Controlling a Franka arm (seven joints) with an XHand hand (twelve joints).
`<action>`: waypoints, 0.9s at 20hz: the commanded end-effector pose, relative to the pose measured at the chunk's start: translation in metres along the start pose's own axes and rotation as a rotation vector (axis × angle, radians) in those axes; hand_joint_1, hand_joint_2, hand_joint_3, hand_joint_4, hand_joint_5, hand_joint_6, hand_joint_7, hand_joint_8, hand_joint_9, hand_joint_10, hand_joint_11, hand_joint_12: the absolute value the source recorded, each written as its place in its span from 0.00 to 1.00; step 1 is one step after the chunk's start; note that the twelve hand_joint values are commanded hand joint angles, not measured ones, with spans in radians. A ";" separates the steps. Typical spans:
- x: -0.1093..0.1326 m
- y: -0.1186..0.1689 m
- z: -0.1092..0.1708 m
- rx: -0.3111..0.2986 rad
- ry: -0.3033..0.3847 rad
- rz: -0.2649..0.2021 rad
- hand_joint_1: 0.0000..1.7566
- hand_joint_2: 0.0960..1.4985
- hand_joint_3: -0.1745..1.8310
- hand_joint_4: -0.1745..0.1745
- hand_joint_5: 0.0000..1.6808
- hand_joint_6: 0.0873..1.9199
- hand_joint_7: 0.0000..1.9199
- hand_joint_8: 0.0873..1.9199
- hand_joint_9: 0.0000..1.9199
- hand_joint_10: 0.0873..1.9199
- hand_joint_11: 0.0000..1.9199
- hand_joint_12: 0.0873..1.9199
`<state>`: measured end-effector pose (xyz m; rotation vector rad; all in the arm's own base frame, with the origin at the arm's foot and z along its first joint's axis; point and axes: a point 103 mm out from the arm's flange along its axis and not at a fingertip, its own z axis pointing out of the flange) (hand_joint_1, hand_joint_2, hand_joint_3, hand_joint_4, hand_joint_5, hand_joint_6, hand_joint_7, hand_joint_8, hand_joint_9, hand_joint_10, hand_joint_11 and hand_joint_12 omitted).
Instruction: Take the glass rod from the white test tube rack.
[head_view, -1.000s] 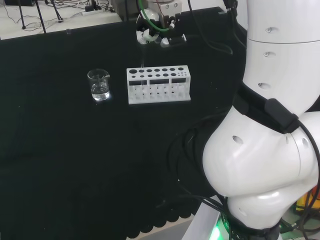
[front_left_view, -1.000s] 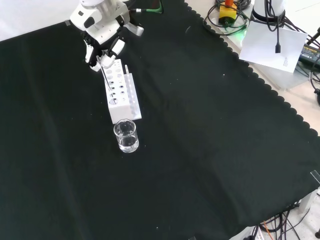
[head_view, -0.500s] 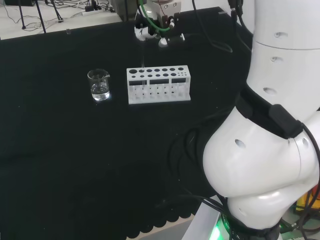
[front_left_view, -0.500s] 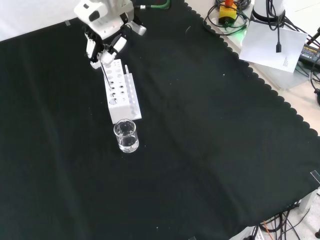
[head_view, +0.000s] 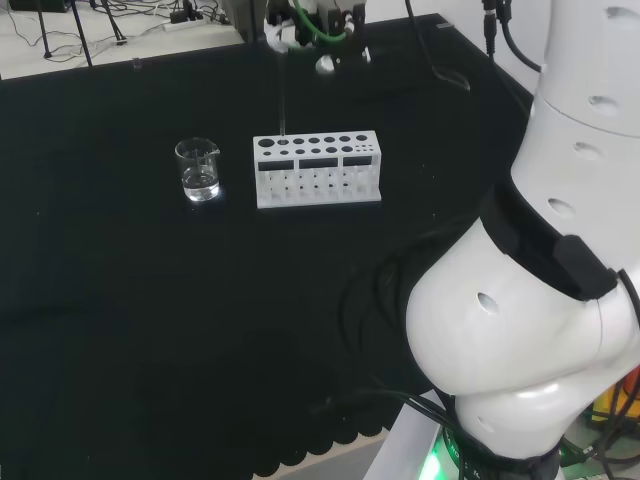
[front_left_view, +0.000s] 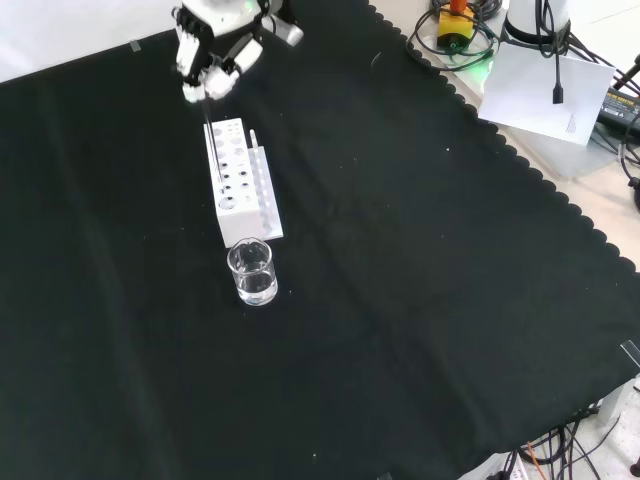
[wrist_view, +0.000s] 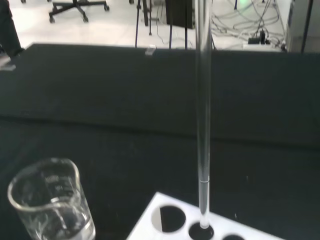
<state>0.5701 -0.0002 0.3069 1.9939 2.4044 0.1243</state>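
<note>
- Glass rod (front_left_view: 211, 140) is pinched at its upper end by the curled fingers of my hand (front_left_view: 215, 45), and it hangs straight down from them.
- From the wrist view I see the rod's (wrist_view: 203, 115) lower tip at the mouth of a round hole in the rack (wrist_view: 235, 227), and I cannot tell whether it has cleared the hole.
- From the front view the hand sits at about twelve o'clock from the white test tube rack (front_left_view: 243, 190), above its far end.
- From the head view the hand (head_view: 318, 30) is at about twelve o'clock from the rack (head_view: 317, 168), and the rod (head_view: 284, 95) shows as a thin line running down to the rack's left end.
- A small glass beaker (front_left_view: 251, 272) holding a little clear liquid stands just beside the rack's near end in the front view, at about six o'clock from it.
- In the head view I find the beaker (head_view: 198, 168) at nine o'clock from the rack, near it but apart.
- The rack and the beaker rest on the black cloth (front_left_view: 420, 300).
</note>
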 end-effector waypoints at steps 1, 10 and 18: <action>0.010 -0.005 -0.027 0.021 0.032 -0.013 0.74 0.74 0.00 0.00 0.67 0.24 0.58 0.56 0.84 0.48 0.86 0.34; 0.026 -0.009 -0.069 0.008 0.002 -0.032 0.74 0.74 0.00 0.00 0.68 0.23 0.58 0.56 0.84 0.48 0.86 0.34; 0.046 -0.009 -0.075 0.004 -0.005 -0.073 0.74 0.74 0.00 0.00 0.68 0.22 0.58 0.56 0.84 0.47 0.86 0.35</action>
